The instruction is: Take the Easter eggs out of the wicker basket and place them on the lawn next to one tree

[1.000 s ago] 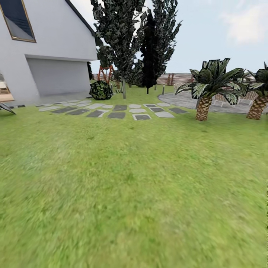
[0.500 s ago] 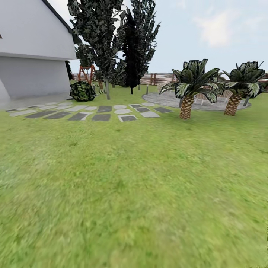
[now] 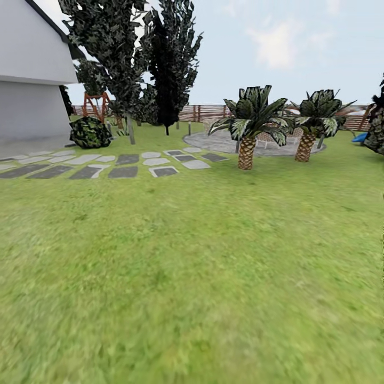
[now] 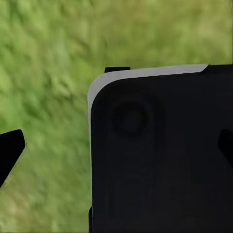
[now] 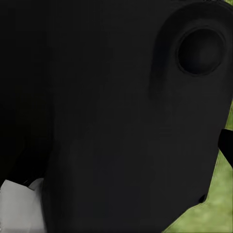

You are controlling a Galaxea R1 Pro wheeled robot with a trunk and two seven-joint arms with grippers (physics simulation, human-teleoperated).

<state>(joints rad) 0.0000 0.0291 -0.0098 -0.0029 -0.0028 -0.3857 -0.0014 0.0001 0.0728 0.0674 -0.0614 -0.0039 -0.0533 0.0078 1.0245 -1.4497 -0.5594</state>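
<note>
1. Just lawn (image 3: 202, 277) out front, with stepping stones (image 3: 122, 172), two palms (image 3: 248, 125) and a tall tree (image 3: 112, 48) by the house (image 3: 32, 80).
2. No idea whether either gripper is wide or narrow; the wrist cams mostly get black robot body (image 4: 160, 155).

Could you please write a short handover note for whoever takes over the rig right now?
Grippers: in the wrist views mostly black robot body shows, with dark finger tips at the frame edges and some grass, so open or shut cannot be told; no egg is seen in either.
Things: the head view shows the lawn, stepping stones, two palms, the paved patio and a tall tree by the house.
Done: nothing shown.
Left: find the basket, move all three eggs beside one tree.
</note>
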